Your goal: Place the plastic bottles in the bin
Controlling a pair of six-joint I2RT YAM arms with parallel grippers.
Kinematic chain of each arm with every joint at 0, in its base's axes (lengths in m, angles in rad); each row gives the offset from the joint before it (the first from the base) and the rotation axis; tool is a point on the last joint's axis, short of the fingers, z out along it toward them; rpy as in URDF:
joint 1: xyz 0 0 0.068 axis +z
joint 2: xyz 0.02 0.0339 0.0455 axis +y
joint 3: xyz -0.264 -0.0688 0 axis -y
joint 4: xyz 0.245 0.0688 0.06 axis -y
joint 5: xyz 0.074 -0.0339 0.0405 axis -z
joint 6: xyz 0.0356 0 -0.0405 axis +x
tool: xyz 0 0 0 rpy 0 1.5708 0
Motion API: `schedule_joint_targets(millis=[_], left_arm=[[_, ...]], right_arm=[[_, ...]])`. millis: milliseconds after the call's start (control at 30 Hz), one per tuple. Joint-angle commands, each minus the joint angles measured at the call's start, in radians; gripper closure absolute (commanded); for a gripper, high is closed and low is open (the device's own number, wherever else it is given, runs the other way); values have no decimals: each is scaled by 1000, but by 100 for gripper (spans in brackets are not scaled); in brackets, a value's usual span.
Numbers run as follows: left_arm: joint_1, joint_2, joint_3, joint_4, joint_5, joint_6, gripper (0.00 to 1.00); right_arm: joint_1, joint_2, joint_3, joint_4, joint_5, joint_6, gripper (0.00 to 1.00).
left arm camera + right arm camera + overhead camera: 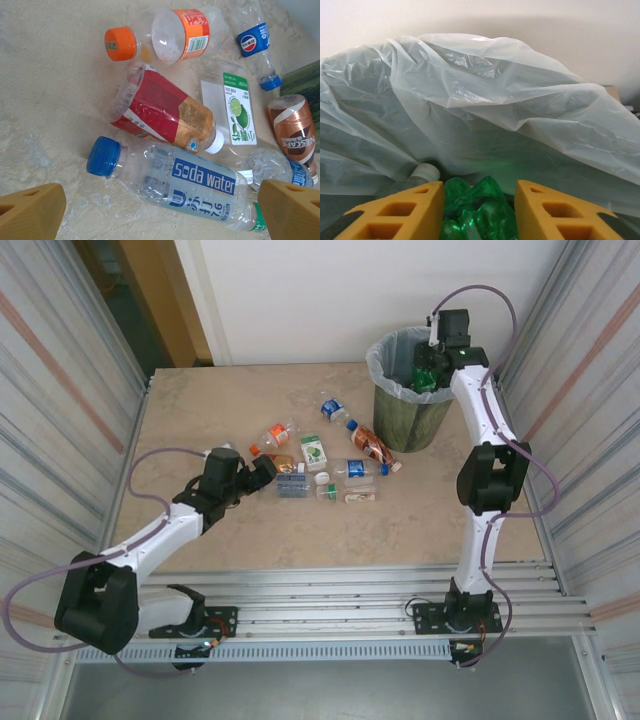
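I am holding my right claw over the bin, its fingers gripping a crushed green bottle just before the clear liner. My left claw is hanging wide open and empty above the soda water bottle, which is lying on the table among other plastic bottles.

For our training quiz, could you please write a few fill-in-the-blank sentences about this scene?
The crushed bottle in the right gripper, above the bin, is ____.
The soda water bottle under the open left gripper has a ____ cap.
The bottle with the orange label has an ____ cap.
Missing: green; blue; orange.
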Motion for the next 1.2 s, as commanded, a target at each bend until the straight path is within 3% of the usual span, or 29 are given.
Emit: schedule_joint_targets(millis=[0,200,500,633,867,1167], left_arm=[[6,17,55,-38,-19,37,1],[8,78,141,-126,-14,62,1],[1,173,192,-181,-9,-177,1],[-46,188,201,-213,-93,-277,1],[-101,248,220,-239,-160,-420,1],[-136,353,268,-229,-166,-457,1]], right_arm=[[-2,0,58,-61,-36,19,53],[-2,-74,65,-59,-80,42,41],[1,-200,34,-117,-124,93,18],[2,-297,-62,-122,-131,113,10],[7,-507,-302,-70,-161,151,5],[24,-728,-549,-39,-133,162,1]])
